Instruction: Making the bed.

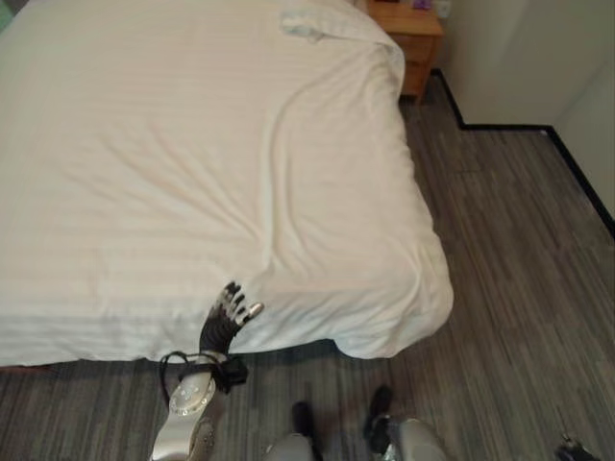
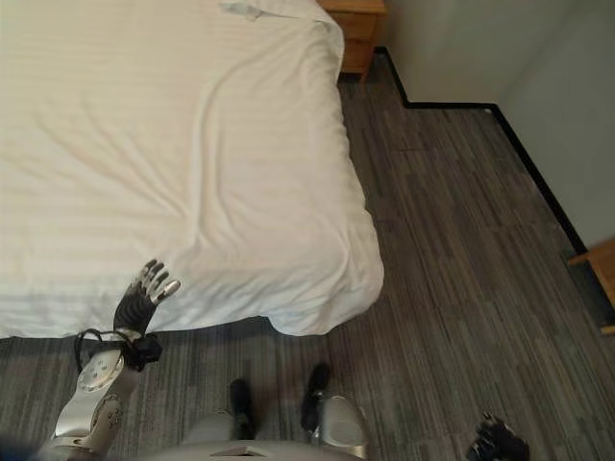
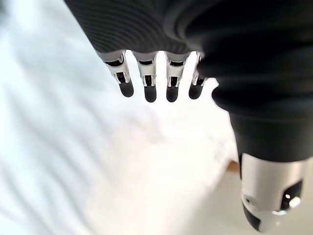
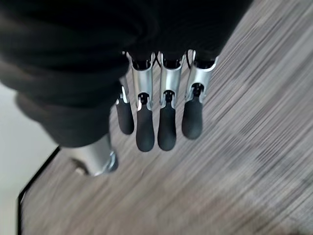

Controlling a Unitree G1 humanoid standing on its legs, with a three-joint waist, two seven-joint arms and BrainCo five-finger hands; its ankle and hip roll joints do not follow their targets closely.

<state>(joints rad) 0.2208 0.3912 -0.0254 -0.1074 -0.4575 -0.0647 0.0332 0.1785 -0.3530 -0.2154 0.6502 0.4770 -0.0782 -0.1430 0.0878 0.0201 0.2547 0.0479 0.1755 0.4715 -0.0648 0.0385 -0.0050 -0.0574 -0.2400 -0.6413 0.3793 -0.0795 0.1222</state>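
Bed (image 1: 192,144) lengthwise away, left hand (image 1: 231,312) at foot.

Bedroom corner with striped grey flooring

Grey wood-grain floor (image 1: 509,250) meets pale walls (image 1: 538,58) along a black skirting strip (image 1: 504,126); a wooden nightstand (image 1: 408,43) stands in the far corner against the wall.
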